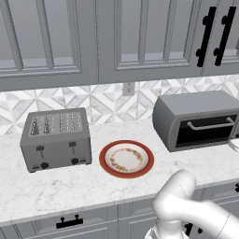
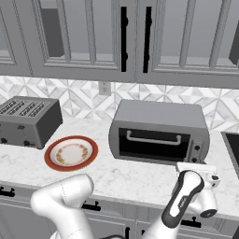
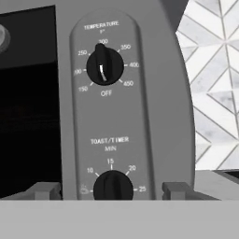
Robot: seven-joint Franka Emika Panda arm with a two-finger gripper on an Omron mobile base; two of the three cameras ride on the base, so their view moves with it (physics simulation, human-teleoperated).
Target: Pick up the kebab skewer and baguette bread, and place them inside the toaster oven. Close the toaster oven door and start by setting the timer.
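White marble counter holds the toaster oven (image 2: pixel 158 133), door shut. Right ahead of the claw (image 3: pixel 112 190), between its spread-apart fingers, sits the small timer knob (image 3: pixel 113 186). It looks hard and stiff; pinch its sides.

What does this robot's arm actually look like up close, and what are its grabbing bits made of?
The arm is made of glossy white, rounded tube-like segments, with a black stripe at one joint near the wrist. A boxy white hand sits at its end. In the hand view, the gripper has two small, blocky grey fingertips. No cables are visible.
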